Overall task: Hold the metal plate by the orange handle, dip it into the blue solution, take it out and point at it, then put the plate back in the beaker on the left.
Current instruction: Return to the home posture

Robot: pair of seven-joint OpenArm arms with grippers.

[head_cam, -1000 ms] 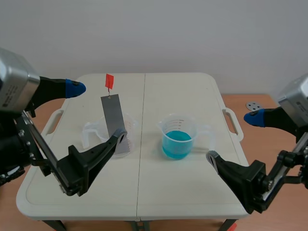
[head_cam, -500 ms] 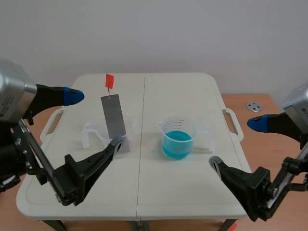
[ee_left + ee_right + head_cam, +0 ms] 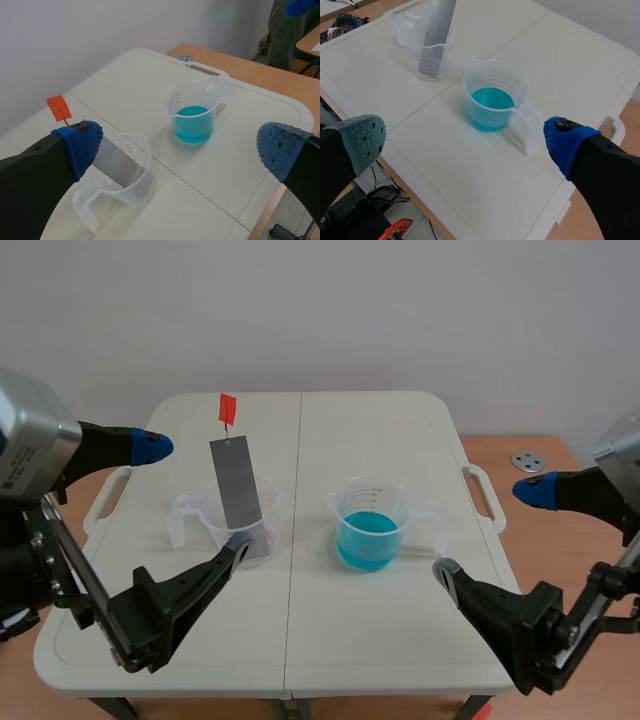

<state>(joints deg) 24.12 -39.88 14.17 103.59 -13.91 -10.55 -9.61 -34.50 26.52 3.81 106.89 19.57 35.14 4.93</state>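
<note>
L gripper [image 3: 194,496] is wide open w/ nothing in it. In the scene view its lower fingertip overlaps the clear beaker [image 3: 190,512]; can't tell if it touches. R gripper [image 3: 488,529] is also wide open and empty, near the table's [image 3: 380,430] right edge, apart from everything. The metal plate [image 3: 236,483] stands tilted in the clear beaker on the table's left half, orange handle [image 3: 227,407] sticking up on top, ungripped. A 2nd beaker [image 3: 392,498] w/ blue solution [image 3: 368,538] sits right of centre, well apart from the plate. A small metal disc [image 3: 527,460] lies on the wooden tabletop beyond the R arm.
</note>
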